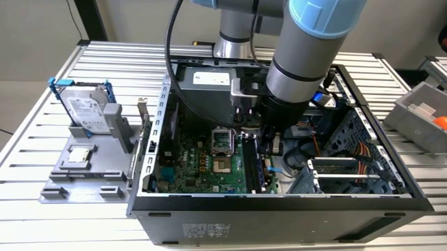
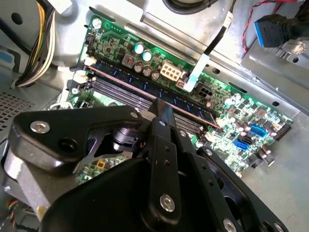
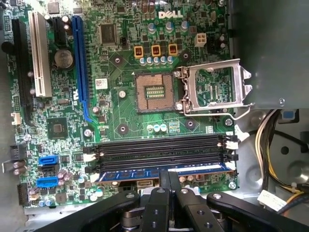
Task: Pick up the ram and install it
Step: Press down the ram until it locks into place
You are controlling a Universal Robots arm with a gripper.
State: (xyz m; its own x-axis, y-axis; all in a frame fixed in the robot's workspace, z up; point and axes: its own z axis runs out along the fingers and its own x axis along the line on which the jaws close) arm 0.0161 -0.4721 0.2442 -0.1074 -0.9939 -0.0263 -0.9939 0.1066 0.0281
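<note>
Exterior view shows you the arm reaching down into the open computer case (image 1: pixel 279 201), which sits on the slatted bench (image 1: pixel 42 230) toward its near edge. The pincer (image 3: pixel 168 186) is low over the green motherboard (image 3: pixel 120 121), right above the row of black memory slots (image 3: pixel 159 147). In the first wrist view, its fingers (image 3: pixel 159 203) are closed together on the top edge of the ram (image 3: pixel 145 172), so you are not gripping the stick. The ram stands on edge in the slot nearest the board's edge, lined up along it. In the second wrist view the ram (image 2: pixel 145 89) runs the length of that slot. So the pickup is done; whether the stick is pressed fully home and latched, you cannot tell. The other slots are empty.
</note>
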